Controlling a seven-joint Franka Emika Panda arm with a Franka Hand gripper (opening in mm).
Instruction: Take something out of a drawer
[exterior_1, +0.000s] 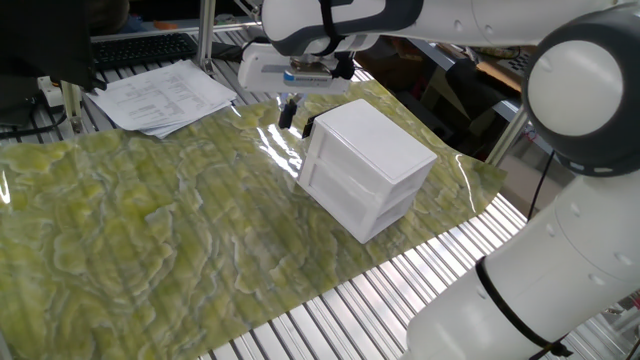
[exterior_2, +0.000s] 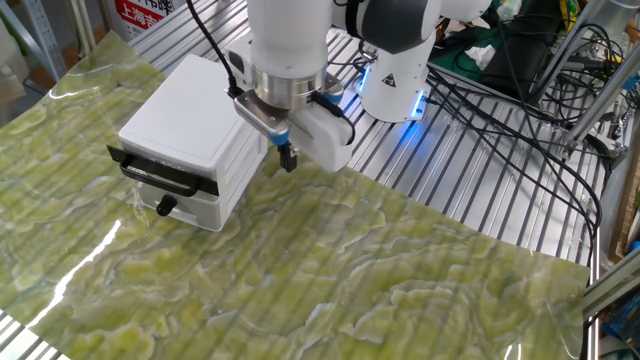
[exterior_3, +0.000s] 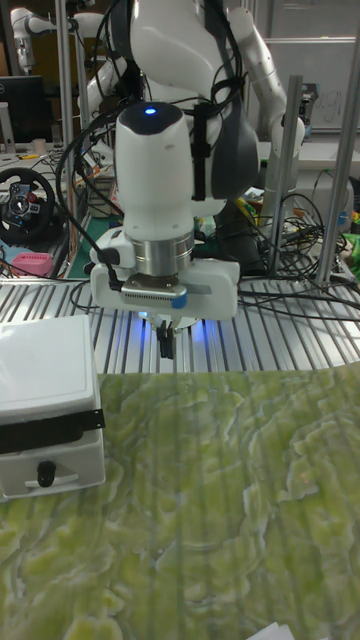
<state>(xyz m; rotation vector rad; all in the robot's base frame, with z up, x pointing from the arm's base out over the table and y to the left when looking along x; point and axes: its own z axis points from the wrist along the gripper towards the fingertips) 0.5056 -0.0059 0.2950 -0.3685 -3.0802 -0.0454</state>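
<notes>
So basically nothing of the task looks done yet. The small boxy white plastic two-drawer cabinet (exterior_2: 195, 140) is sat on the green-and-yellow marbled table mat (exterior_2: 380, 280), and the upper shallow white drawer with the long black bar handle (exterior_2: 160, 171) looks pushed in, or very nearly, with its front about level with the cabinet face. The lower drawer with the little black knob (exterior_2: 164, 207) is shut too. The small pale tan wooden cube isn't seen in any view, so it's presumably inside the upper drawer, but that can't be confirmed.

The black two-finger gripper (exterior_2: 287, 157) is held high over the mat, just beside the cabinet's side wall and back toward the robot's white base (exterior_2: 395, 85), nowhere near the handles at the front. The fingers are seen pressed close together as one dark stub, with nothing held between them, and the tall fixed view (exterior_3: 165, 343) backs that up.

What's left, as judged from here: the gripper has to be brought round to the front, the bar handle hooked or gripped, the drawer pulled open, then the cube picked out. So pretty much everything. A stack of white printed papers (exterior_1: 165, 95) is lying off the mat's far edge, well out of the way.
</notes>
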